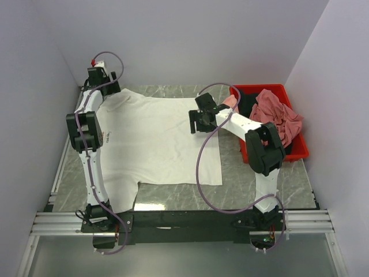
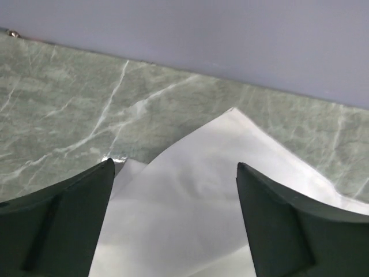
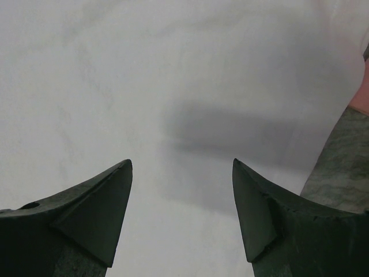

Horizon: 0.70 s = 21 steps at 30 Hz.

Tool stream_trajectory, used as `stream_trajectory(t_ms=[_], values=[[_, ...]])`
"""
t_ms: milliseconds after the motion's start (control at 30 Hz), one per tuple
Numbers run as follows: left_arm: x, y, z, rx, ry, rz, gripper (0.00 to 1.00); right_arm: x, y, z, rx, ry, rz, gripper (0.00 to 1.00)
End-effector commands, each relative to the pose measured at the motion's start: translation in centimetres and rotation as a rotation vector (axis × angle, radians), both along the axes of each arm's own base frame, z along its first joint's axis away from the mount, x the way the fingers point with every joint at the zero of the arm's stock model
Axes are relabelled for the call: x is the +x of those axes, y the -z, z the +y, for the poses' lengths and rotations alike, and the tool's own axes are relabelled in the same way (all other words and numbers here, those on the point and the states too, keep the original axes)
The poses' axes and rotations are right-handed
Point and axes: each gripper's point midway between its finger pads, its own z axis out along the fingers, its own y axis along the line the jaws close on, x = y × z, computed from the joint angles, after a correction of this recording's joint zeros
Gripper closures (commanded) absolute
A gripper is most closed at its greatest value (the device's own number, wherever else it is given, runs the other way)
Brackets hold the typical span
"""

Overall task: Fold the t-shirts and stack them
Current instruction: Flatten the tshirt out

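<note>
**A:** Surface and room?
**B:** Green-grey marbled table (image 1: 236, 173). Plain pale walls (image 1: 190, 40) at 9, 12 and 3 o'clock. The white t-shirt (image 1: 155, 144) lies spread flat, from centre out to 9 o'clock. The red bin (image 1: 259, 88) at 2 o'clock holds a dusty rose shirt (image 1: 279, 115) heaped on black cloth (image 1: 248, 104).

**A:** Hands?
**B:** Left hand (image 2: 174, 164) at 11 o'clock, fingers apart above a corner of the white t-shirt, gripping nothing. Right hand (image 3: 181, 161) at 1 o'clock, fingers apart over flat white cloth.

**A:** Anything unclear?
**B:** The left arm (image 1: 86, 133) covers the shirt's 9 o'clock edge. A small red print (image 1: 107, 136) there is too small to read. The right arm (image 1: 265, 147) hides the bin's near-left wall. Number of shirts in the bin: cannot tell.
</note>
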Motion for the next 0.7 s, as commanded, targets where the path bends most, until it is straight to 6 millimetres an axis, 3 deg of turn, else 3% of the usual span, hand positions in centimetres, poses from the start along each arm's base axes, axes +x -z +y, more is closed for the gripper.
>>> stream_trajectory(t_ms=[0,33,100,133,167,233,367,667], values=[[1.5,-4.7,0.6,0.066,-0.040,-0.103,0.06,1.1,-1.4,0.0,-0.002,0.004,-0.037,0.24],[1.2,-5.6,0.9,0.071,-0.070,-0.106,0.00,1.0,-1.4,0.0,-0.002,0.002,-0.037,0.23],[0.1,-5.3,2.3,0.094,-0.150,-0.078,0.01,1.0,-1.6,0.0,0.005,0.005,-0.042,0.23],[-0.4,-6.8,2.5,0.076,-0.188,-0.095,0.01,1.0,-1.7,0.1,0.008,0.002,-0.044,0.24],[-1.4,-5.7,3.0,0.063,-0.209,-0.065,0.00,1.0,-1.8,0.1,0.013,0.001,-0.045,0.24],[-2.4,-6.6,3.1,-0.009,-0.246,-0.075,0.00,0.9,-1.8,0.2,0.015,-0.003,-0.044,0.24],[-5.0,-4.2,4.4,-0.179,-0.302,0.005,0.01,0.6,-1.9,0.1,0.020,-0.010,-0.049,0.23],[-6.1,-0.8,4.5,-0.225,-0.313,0.108,0.07,0.2,-1.8,-0.2,0.019,-0.012,-0.048,0.23]])
